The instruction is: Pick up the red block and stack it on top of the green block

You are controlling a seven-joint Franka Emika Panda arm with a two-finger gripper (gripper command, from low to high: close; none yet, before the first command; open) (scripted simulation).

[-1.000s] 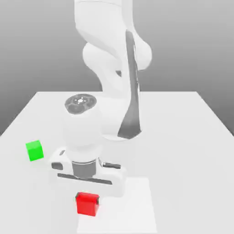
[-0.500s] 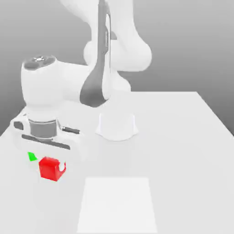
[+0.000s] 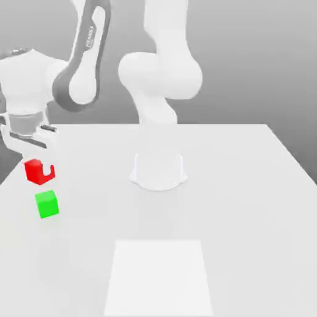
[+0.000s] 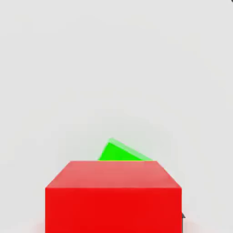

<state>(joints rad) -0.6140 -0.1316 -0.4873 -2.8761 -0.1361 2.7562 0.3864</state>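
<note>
My gripper [image 3: 39, 171] hangs at the exterior view's left, shut on the red block [image 3: 38, 173], which is lifted off the table. The green block [image 3: 47, 204] rests on the white table just below the red one, a small gap between them. In the hand view the red block [image 4: 113, 195] sits close to the camera, and part of the green block [image 4: 122, 152] peeks out beyond its far edge.
The arm's round white base [image 3: 158, 171] stands mid-table. A pale square patch [image 3: 158, 277] marks the table surface near the front. The table's left edge [image 3: 12, 173] runs close beside the blocks.
The arm has carried the red block from the front patch up and to the exterior view's left, ending above the green block. The green block has stayed where it was.
</note>
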